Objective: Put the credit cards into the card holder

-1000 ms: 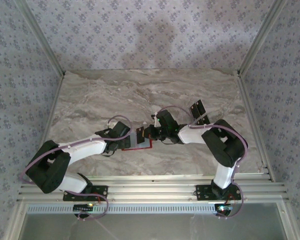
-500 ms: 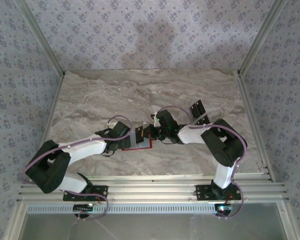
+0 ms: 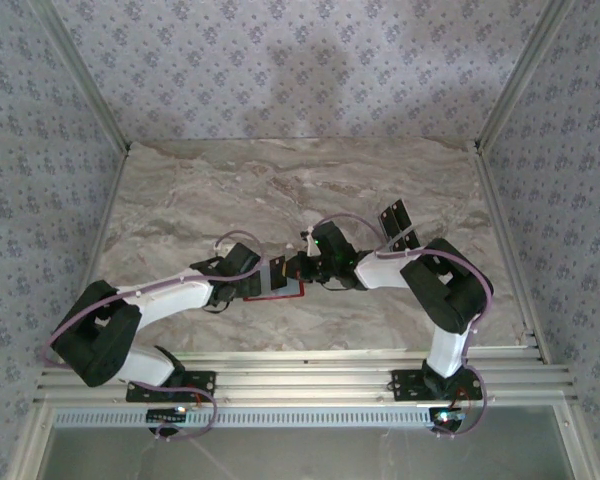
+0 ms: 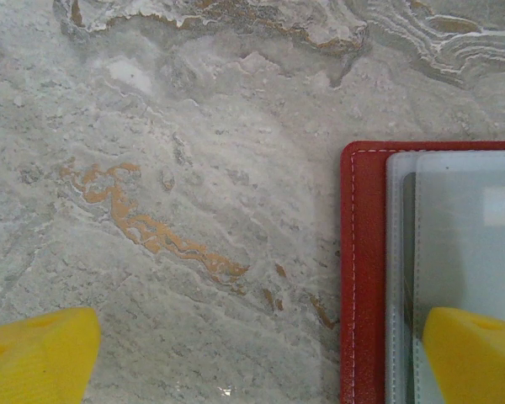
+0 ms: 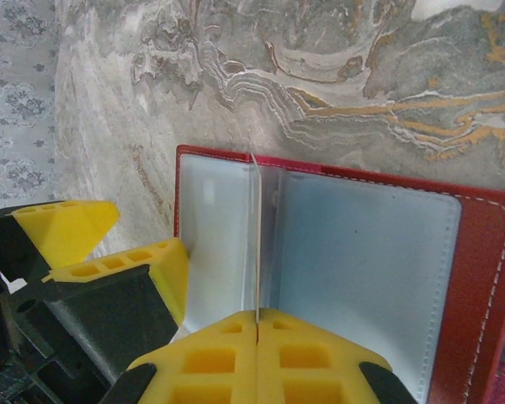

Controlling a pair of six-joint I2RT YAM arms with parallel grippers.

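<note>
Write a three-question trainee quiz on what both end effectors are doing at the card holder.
1. True or false: the red square folding card holder, grey inside, lies closed on the marble-patterned table.
2. The right end effector is: A) open above bare table; B) shut on a thin black card standing on edge over the holder; C) gripping a cup.
3. Fill in: the left end effector is ___, with one yellow finger over the holder.
Key: 1 false; 2 B; 3 open.
</note>
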